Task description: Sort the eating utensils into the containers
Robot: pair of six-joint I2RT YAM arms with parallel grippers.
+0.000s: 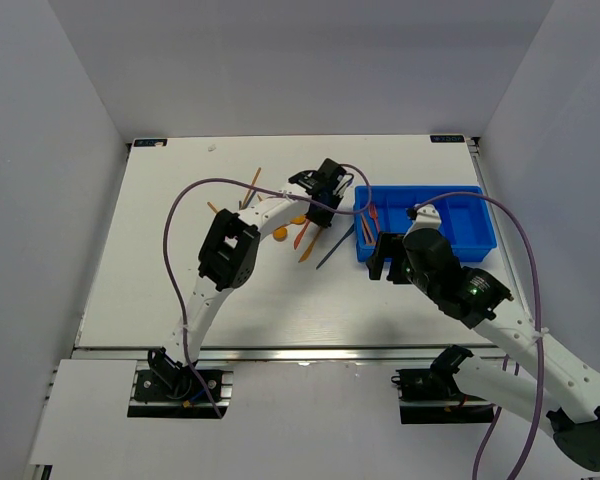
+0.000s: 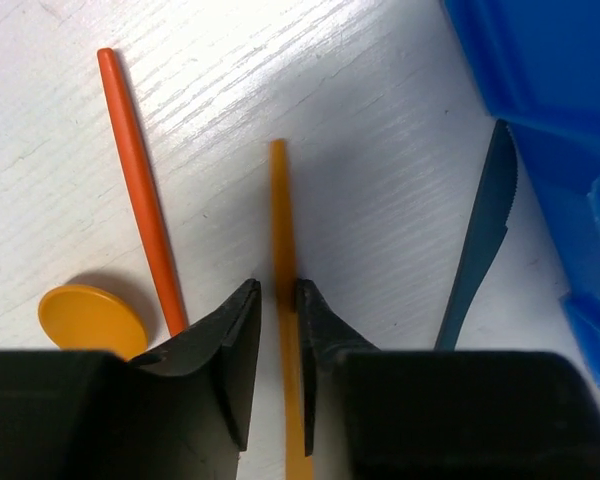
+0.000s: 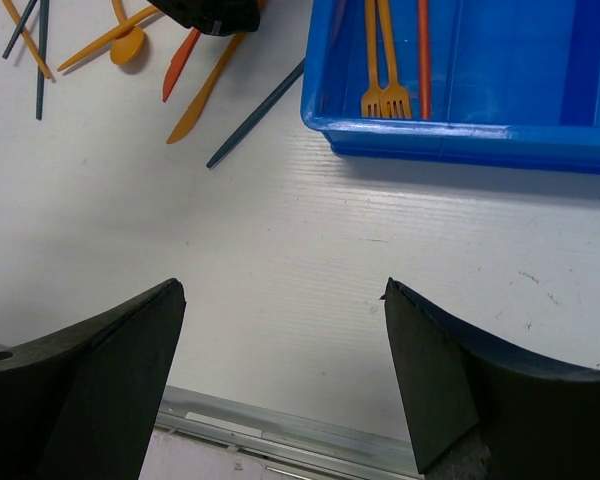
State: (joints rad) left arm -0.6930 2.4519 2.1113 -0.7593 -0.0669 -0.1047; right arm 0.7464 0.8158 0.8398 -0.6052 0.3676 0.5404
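Observation:
My left gripper (image 2: 278,290) is closed down on the handle of an orange utensil (image 2: 278,200) that lies flat on the table. The right finger touches it and a thin sliver of table shows on the left. Beside it lie a red-orange stick (image 2: 140,200), an orange spoon bowl (image 2: 90,318) and a dark blue knife (image 2: 485,230). The blue tray (image 1: 460,225) stands right of it and holds two orange forks (image 3: 385,60) and a red stick (image 3: 423,50). My right gripper (image 3: 285,290) is open and empty, above bare table near the tray's front.
More orange and dark utensils (image 3: 40,40) lie scattered left of the left gripper (image 1: 320,205). Purple cables (image 1: 170,230) loop over both arms. The table's metal front edge (image 3: 280,430) lies just below the right gripper (image 1: 385,258).

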